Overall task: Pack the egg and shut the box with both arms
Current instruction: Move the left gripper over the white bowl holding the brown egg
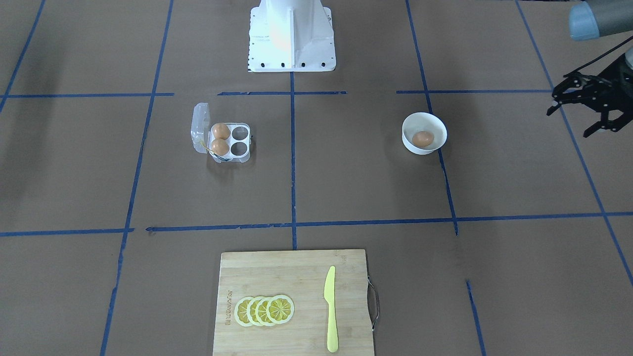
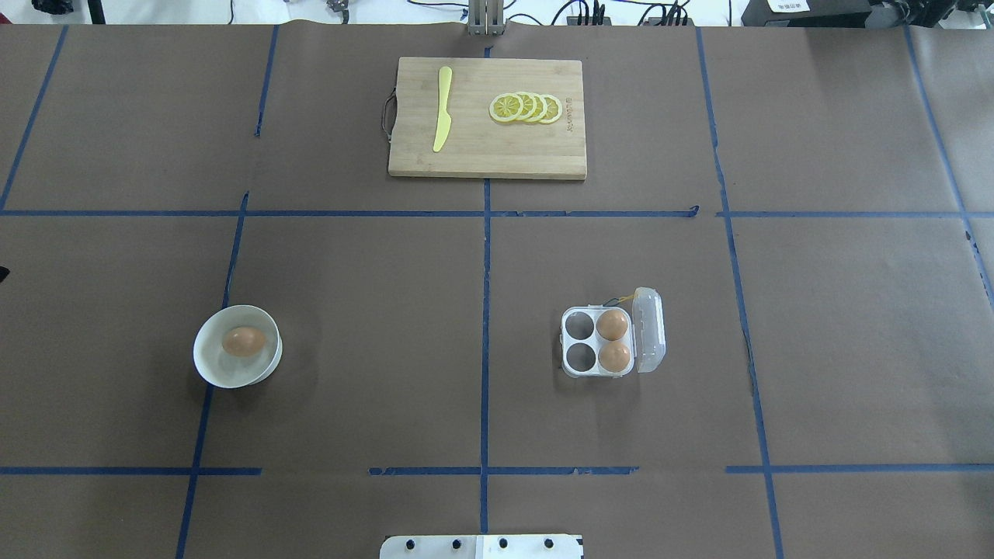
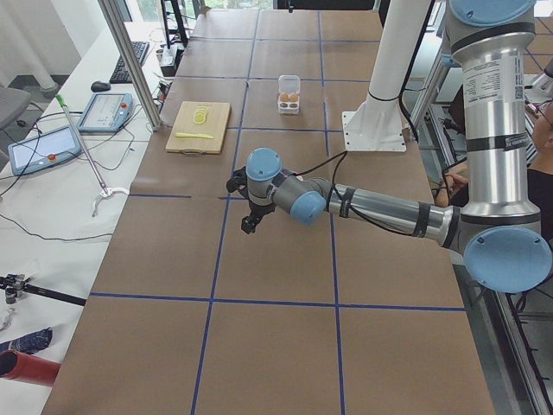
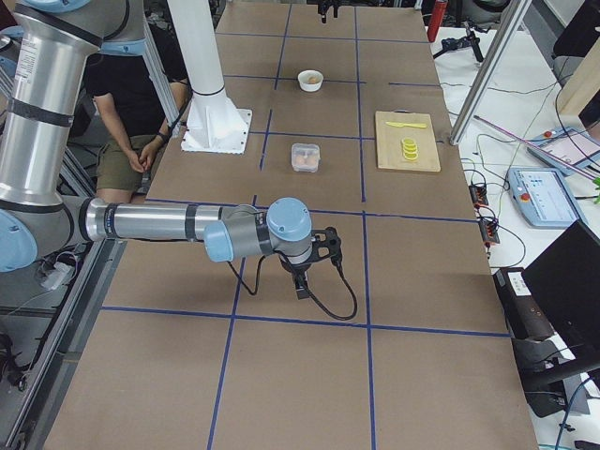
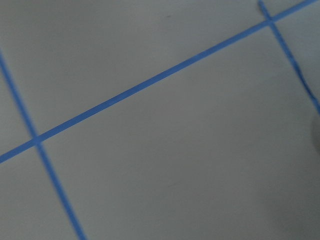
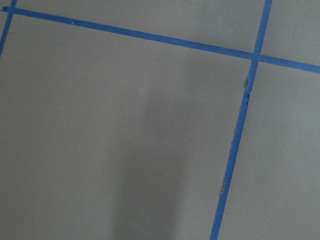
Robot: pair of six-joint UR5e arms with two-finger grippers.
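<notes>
Left claw (image 1: 568, 123) hung with its fingers spread wide, holding nothing, over the table (image 2: 373, 272) and well out beyond the bowl on the robot's left. White bowl (image 2: 203, 365) sat next, on a blue tape line, with the egg (image 2: 243, 341) lying in it alone. Far centre: wooden cutting board (image 2: 481, 155) at the far edge, carrying a yellow knife (image 2: 443, 109) and a row of overlapping lemon slices (image 2: 526, 108), well apart from bowl and carton. White pedestal (image 2: 481, 547) at the near edge, centre. Open brown paper, crossed by one tape line, lay between the bowl and the box (image 2: 578, 371). Box stood right of centre, its lid (image 2: 650, 330) swung open to the right side. Two eggs (image 2: 612, 324) filled the cups beside the hinge; the two cups facing the bowl were bare. Right claw (image 4: 314, 267) hung high over the paper, well off to the right of the box. Seen from the side cameras only, its fingers spread wide.
</notes>
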